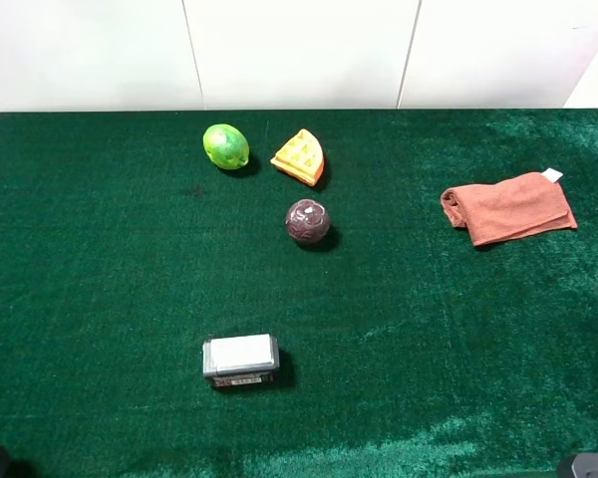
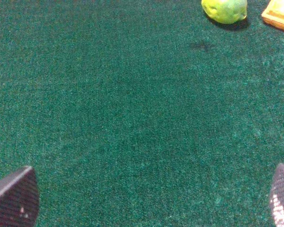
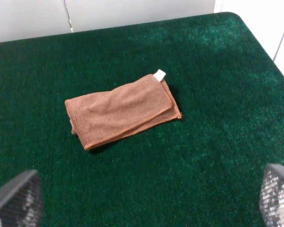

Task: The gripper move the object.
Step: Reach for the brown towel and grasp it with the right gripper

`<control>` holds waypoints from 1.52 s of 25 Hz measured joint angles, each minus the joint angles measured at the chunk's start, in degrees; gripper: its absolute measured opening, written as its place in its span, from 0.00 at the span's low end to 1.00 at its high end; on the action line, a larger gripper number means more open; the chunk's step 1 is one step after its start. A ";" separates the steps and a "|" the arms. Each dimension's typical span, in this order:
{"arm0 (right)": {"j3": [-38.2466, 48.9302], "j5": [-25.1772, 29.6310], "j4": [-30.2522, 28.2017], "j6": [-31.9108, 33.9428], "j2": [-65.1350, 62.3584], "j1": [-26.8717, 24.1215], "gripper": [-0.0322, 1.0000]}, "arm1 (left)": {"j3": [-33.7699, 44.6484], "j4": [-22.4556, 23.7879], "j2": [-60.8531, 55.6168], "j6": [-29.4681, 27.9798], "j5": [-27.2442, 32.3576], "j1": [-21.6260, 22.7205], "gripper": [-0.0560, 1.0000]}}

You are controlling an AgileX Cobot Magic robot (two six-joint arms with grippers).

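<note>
The folded rust-orange towel (image 1: 508, 207) with a small white tag lies flat on the green table at the right, and shows in the right wrist view (image 3: 121, 113). My right gripper (image 3: 146, 201) is open and empty, its fingertips (image 3: 19, 198) spread wide, well short of the towel. My left gripper (image 2: 146, 198) is open and empty over bare green cloth at the table's front left. In the exterior high view only small bits of the arms show at the bottom corners.
A green lime (image 1: 225, 146) and an orange-yellow waffle wedge (image 1: 300, 156) sit at the back middle; both show in the left wrist view, lime (image 2: 225, 9). A dark brown ball (image 1: 307, 221) lies in the middle. A small grey-white box (image 1: 240, 359) stands front left.
</note>
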 joint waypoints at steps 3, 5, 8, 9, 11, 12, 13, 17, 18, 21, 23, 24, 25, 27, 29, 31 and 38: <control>0.00 0.00 0.00 0.00 0.00 0.00 0.70 | 0.00 0.00 0.00 0.00 0.00 0.00 0.99; 0.00 0.00 0.00 0.00 0.00 0.00 0.70 | 0.00 0.00 0.00 0.00 0.00 0.00 0.99; 0.00 0.00 0.00 0.00 0.00 0.00 0.70 | 0.00 0.00 0.00 0.00 0.00 0.00 0.99; 0.00 0.00 0.00 0.00 0.00 0.00 0.70 | 0.00 0.00 0.00 0.00 0.00 0.00 0.99; 0.00 0.00 0.00 0.00 0.00 0.00 0.70 | 0.00 0.00 0.00 0.00 0.00 0.00 0.99; 0.00 0.00 0.00 0.00 0.00 0.00 0.70 | 0.00 0.00 0.00 0.00 0.00 0.00 0.99; 0.00 0.00 0.00 0.00 0.00 0.00 0.70 | 0.00 0.00 0.00 0.00 0.00 0.00 0.99; 0.00 0.00 0.00 0.00 0.00 0.00 0.70 | 0.00 0.00 0.00 0.00 0.00 0.00 0.99; 0.00 0.00 0.00 0.00 0.00 0.00 0.70 | 0.00 0.00 0.00 0.00 0.00 0.00 0.99; 0.00 0.00 0.31 0.00 0.52 0.00 0.70 | 0.00 0.00 0.00 0.00 0.00 0.00 0.99; 0.00 -0.05 0.31 0.00 2.90 0.00 0.70 | 0.00 0.00 0.00 0.00 0.00 0.00 0.99; -0.18 -0.05 0.31 0.00 4.34 0.00 0.70 | 0.00 0.00 0.00 0.00 0.00 0.00 0.99; -0.48 -0.05 0.31 0.00 6.19 0.00 0.70 | 0.00 0.00 0.00 0.00 0.00 0.00 0.99; -1.65 -0.12 1.01 0.00 10.27 0.00 0.70 | 0.00 0.00 0.00 0.00 0.00 0.00 0.99; -2.97 -0.19 1.13 0.00 14.16 0.00 0.70 | 0.00 0.00 0.00 0.00 0.00 0.00 0.99; -4.37 -0.54 1.19 0.00 17.98 0.00 0.70 | 0.00 0.00 0.00 0.00 0.00 0.00 0.99; -8.51 -3.57 1.36 0.00 30.49 0.00 0.70 | 0.00 0.00 0.00 0.00 0.00 0.00 0.99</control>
